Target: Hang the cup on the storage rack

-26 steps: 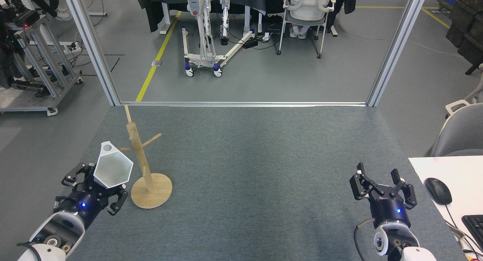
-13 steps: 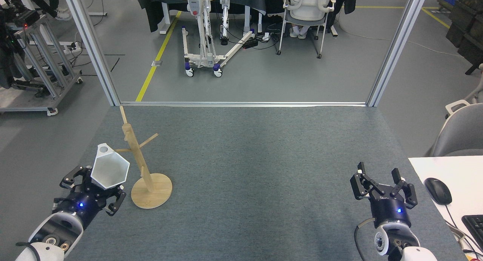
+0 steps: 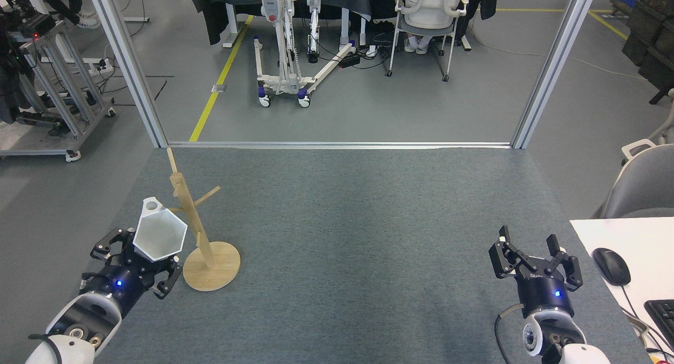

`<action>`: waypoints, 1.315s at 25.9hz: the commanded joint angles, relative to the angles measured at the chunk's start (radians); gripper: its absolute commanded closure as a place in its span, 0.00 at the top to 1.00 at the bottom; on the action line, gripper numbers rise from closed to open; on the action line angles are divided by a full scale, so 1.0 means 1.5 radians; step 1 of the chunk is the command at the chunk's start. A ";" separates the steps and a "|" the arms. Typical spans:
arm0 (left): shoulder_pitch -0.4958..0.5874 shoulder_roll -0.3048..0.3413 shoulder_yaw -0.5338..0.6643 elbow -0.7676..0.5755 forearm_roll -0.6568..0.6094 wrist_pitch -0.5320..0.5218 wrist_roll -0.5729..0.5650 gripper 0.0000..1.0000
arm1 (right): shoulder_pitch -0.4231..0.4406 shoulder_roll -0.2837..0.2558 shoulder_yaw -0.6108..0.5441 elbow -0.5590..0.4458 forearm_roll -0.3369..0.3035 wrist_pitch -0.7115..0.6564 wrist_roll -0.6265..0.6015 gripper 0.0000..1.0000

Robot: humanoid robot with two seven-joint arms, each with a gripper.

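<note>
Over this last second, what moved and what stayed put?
The left gripper, shut on the cup, dipped left and came back toward the rack; the rack's post leaned slightly left. Its base and the open right gripper stayed put.

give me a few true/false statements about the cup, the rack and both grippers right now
1. The left gripper holds the white cup. True.
2. The cup's handle is beside a peg of the wooden rack. True.
3. The right gripper holds a second cup. False: it is open and holds nothing.
4. The rack lies flat on the grey table. False: it stands on its round base, post leaning.
5. A computer mouse sits at the far right. True.
</note>
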State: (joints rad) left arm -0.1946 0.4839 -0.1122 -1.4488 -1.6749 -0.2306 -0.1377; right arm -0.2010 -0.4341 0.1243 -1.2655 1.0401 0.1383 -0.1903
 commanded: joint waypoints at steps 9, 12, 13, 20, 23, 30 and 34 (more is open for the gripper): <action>0.001 -0.003 -0.004 -0.002 -0.001 0.002 0.002 0.24 | 0.000 0.001 -0.001 0.000 0.001 0.001 0.000 0.99; 0.001 -0.003 -0.005 -0.003 0.000 0.003 0.027 0.36 | 0.000 0.001 -0.001 0.000 0.001 0.001 0.000 0.99; 0.001 -0.004 -0.005 -0.003 0.000 0.004 0.042 0.45 | 0.000 0.001 -0.001 0.000 0.001 0.001 0.000 0.99; 0.006 -0.005 -0.006 -0.004 0.003 0.008 0.079 0.75 | 0.001 0.002 -0.001 0.000 0.002 0.001 0.000 0.99; 0.006 -0.004 -0.006 -0.004 0.003 0.012 0.080 0.83 | 0.001 0.002 -0.001 0.000 0.001 0.001 0.000 0.99; 0.005 -0.003 -0.006 0.003 0.003 0.001 0.080 0.99 | 0.000 0.001 -0.001 0.000 0.001 0.001 0.000 0.99; 0.004 -0.003 -0.006 0.003 0.004 0.001 0.080 0.99 | 0.001 0.001 -0.001 0.000 0.001 0.001 0.000 0.99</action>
State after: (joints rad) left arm -0.1870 0.4800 -0.1213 -1.4457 -1.6703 -0.2274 -0.0185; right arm -0.2002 -0.4322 0.1227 -1.2656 1.0416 0.1399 -0.1902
